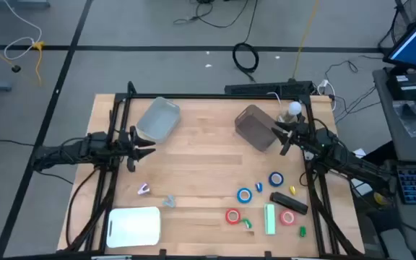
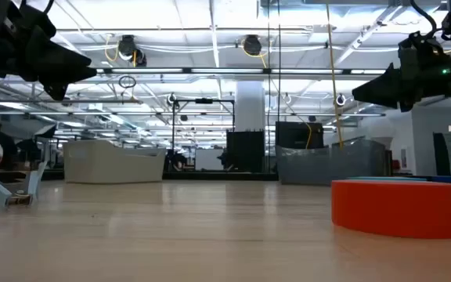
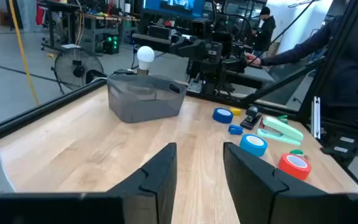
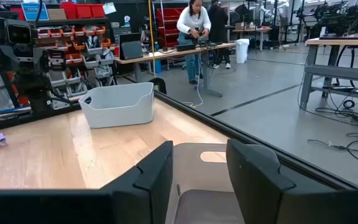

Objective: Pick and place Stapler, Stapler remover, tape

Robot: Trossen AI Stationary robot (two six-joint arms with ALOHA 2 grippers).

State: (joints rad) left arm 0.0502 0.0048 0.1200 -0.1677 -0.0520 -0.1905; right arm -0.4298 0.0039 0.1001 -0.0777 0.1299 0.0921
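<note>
Two blue tape rolls (image 1: 275,178) (image 1: 245,194) and two red ones (image 1: 232,215) (image 1: 287,217) lie flat on the table at the near right. Among them lie a green stapler (image 1: 269,219) and a black stapler (image 1: 289,201). A small blue piece (image 1: 258,187) lies between the blue rolls; I cannot tell whether it is the stapler remover. My left gripper (image 1: 144,144) hovers open at the table's left, beside a light grey bin (image 1: 157,119). My right gripper (image 1: 280,136) hovers open at the near right corner of a dark grey bin (image 1: 255,126). Both hold nothing.
A white flat lid (image 1: 134,225) lies at the near left corner. A small pink thing (image 1: 144,189) and a grey one (image 1: 169,201) lie near it. A light bulb (image 1: 293,109) stands at the far right. The middle of the table (image 1: 208,159) is bare wood.
</note>
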